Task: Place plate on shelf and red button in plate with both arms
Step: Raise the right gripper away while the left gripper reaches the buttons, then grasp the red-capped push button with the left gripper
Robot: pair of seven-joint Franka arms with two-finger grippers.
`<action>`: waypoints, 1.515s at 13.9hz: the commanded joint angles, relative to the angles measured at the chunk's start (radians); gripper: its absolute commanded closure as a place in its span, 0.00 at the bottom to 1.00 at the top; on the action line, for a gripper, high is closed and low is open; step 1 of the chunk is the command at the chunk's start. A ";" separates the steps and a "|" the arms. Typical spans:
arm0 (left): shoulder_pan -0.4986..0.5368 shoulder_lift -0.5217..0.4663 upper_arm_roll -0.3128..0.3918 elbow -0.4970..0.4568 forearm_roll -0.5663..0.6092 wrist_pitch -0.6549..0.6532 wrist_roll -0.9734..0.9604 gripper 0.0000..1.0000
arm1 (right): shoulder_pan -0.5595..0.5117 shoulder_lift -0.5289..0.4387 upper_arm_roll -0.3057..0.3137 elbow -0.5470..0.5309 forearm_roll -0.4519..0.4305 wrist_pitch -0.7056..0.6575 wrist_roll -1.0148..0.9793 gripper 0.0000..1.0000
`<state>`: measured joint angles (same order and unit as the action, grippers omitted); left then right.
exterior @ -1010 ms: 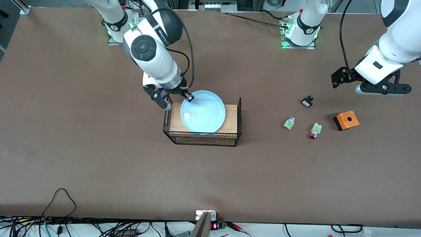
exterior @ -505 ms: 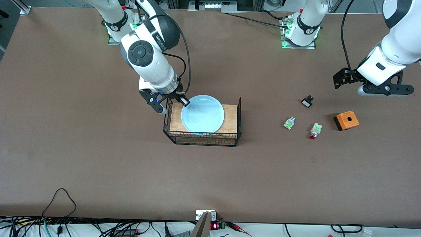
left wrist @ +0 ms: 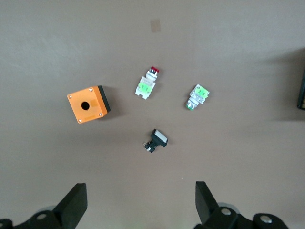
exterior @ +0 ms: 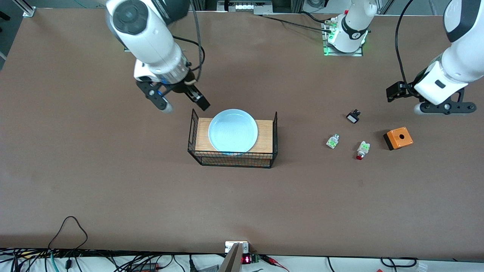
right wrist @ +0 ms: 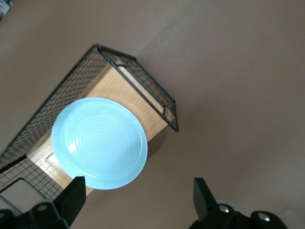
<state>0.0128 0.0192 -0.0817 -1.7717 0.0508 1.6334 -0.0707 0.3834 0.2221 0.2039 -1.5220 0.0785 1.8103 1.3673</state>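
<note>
The pale light-blue plate (exterior: 233, 130) lies flat on the wooden floor of the wire basket (exterior: 232, 155); it also shows in the right wrist view (right wrist: 99, 142). My right gripper (exterior: 184, 105) is open and empty, up in the air just off the basket's end toward the right arm; its jaws (right wrist: 138, 202) stand wide apart. The red button (exterior: 361, 150) lies on the table toward the left arm's end, and shows in the left wrist view (left wrist: 147, 85). My left gripper (exterior: 442, 107) is open and empty, over bare table beside the small parts (left wrist: 138, 205).
An orange box with a hole (exterior: 397, 138) (left wrist: 88, 103) lies beside the red button. A similar white-green part without a red cap (exterior: 332, 141) (left wrist: 197, 96) and a small black part (exterior: 352, 116) (left wrist: 156, 140) lie close by.
My right gripper let go of the plate's rim, rose and drew back toward its base. The plate settled flat in the basket. The left arm shifted slightly.
</note>
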 commanded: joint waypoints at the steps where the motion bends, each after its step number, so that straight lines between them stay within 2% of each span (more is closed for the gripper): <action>1: 0.009 0.083 -0.007 0.029 -0.002 -0.006 0.053 0.00 | -0.052 -0.009 -0.027 0.043 -0.014 -0.069 -0.150 0.00; 4: 0.010 0.224 -0.007 0.023 0.037 0.138 0.202 0.00 | -0.098 -0.024 -0.109 0.042 -0.064 -0.172 -0.426 0.00; 7: 0.010 0.333 -0.007 -0.020 0.043 0.305 0.319 0.00 | -0.171 -0.023 -0.193 0.037 -0.103 -0.192 -0.727 0.00; 11: 0.030 0.415 -0.004 -0.155 0.060 0.610 0.383 0.00 | -0.326 -0.023 -0.213 0.026 -0.105 -0.189 -1.041 0.00; 14: 0.038 0.479 -0.004 -0.156 0.109 0.680 0.399 0.00 | -0.406 -0.030 -0.216 0.025 -0.103 -0.190 -1.288 0.00; 15: 0.045 0.493 -0.004 -0.160 0.109 0.695 0.399 0.00 | -0.411 -0.035 -0.233 0.026 -0.105 -0.192 -1.365 0.00; 16: 0.049 0.508 -0.004 -0.160 0.109 0.719 0.400 0.00 | -0.399 -0.041 -0.277 0.025 -0.105 -0.193 -1.440 0.00; 18: 0.062 0.534 -0.004 -0.160 0.109 0.730 0.400 0.04 | -0.341 -0.058 -0.343 0.007 -0.098 -0.201 -1.464 0.00; 19: 0.064 0.535 -0.004 -0.163 0.110 0.730 0.402 0.09 | -0.307 -0.075 -0.356 0.000 -0.097 -0.233 -1.402 0.00; 20: 0.064 0.536 -0.004 -0.167 0.109 0.730 0.402 0.20 | -0.287 -0.084 -0.354 -0.001 -0.097 -0.270 -1.286 0.00; 21: 0.065 0.542 -0.004 -0.167 0.109 0.729 0.402 0.36 | -0.272 -0.092 -0.351 -0.001 -0.097 -0.279 -1.250 0.00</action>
<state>0.0652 0.5595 -0.0784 -1.9305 0.1371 2.3511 0.3163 0.0524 0.1765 -0.1319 -1.4929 -0.0166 1.5619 0.0178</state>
